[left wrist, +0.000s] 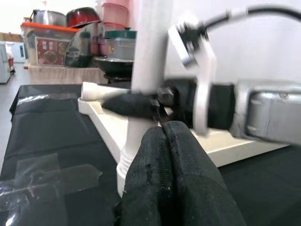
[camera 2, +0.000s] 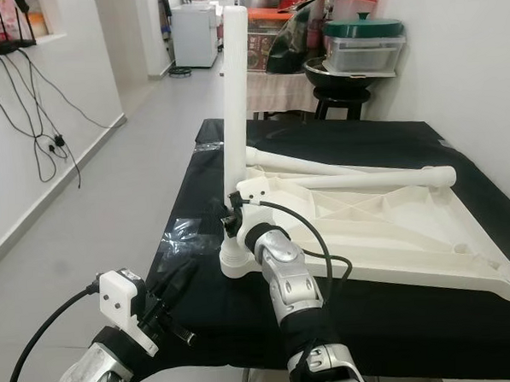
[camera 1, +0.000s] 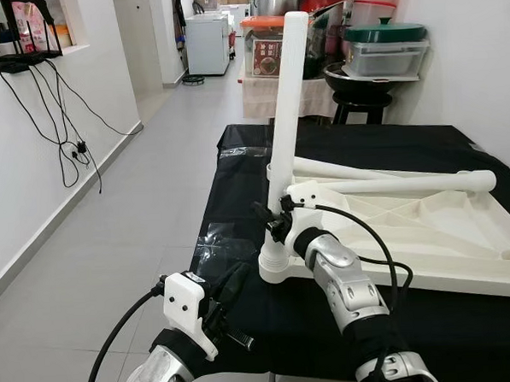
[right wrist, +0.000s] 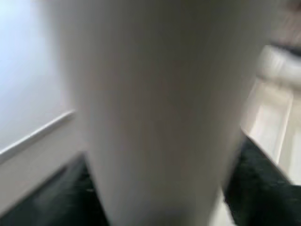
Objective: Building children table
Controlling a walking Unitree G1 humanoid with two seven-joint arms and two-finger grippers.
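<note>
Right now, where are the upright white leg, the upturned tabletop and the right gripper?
upright white leg (camera 1: 286, 95), left eye view, mid-shaft.
upturned tabletop (camera 1: 464, 257), left eye view, ribbed underside near the front rim.
right gripper (camera 1: 276, 220), left eye view, black fingers at the leg's lower part.

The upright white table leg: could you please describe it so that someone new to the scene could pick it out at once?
Find the black-covered table with the upside-down white tabletop lying on it. At the tabletop's near left corner, one white leg stands upright in its socket, with the right gripper at its lower part. The other two white legs lie flat across the tabletop.
</note>
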